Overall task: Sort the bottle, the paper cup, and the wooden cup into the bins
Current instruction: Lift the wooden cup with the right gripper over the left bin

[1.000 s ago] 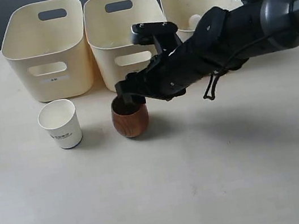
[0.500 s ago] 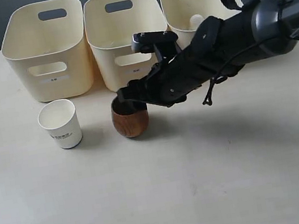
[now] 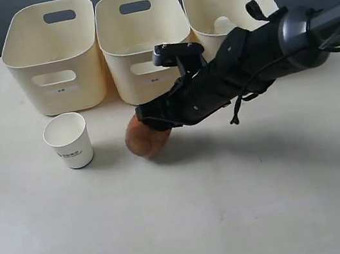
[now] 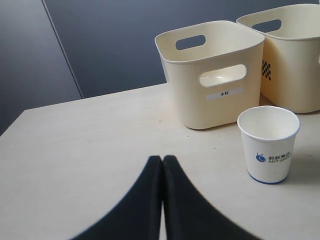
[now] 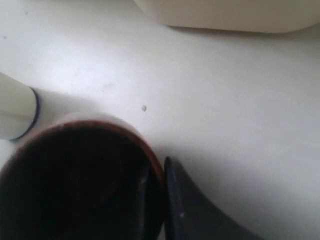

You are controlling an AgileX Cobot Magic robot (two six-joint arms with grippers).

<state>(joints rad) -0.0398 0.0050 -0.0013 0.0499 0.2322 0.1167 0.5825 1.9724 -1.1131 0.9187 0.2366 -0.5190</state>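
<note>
The wooden cup point(image 3: 147, 140) is tilted on the table in front of the middle bin point(image 3: 142, 40), its dark inside point(image 5: 75, 185) filling the lower left of the right wrist view. My right gripper point(image 3: 150, 120) point(image 5: 158, 175) is shut on its rim, one finger inside and one outside. The paper cup point(image 3: 68, 141) point(image 4: 269, 144) stands upright to the left, in front of the left bin point(image 3: 52, 55) point(image 4: 212, 75). Only the bottle's white cap point(image 3: 223, 24) shows, inside the right bin point(image 3: 230, 1). My left gripper point(image 4: 162, 159) is shut and empty over bare table, out of the exterior view.
The right arm point(image 3: 262, 53) stretches across in front of the middle and right bins. The paper cup's base point(image 5: 17, 112) lies close beside the wooden cup. A second bin point(image 4: 295, 50) with a checkered mark stands behind the paper cup.
The wooden cup stood upright a second ago and now leans over, its mouth hidden under the right gripper. The right arm has dropped a little and shifted towards the cup.
</note>
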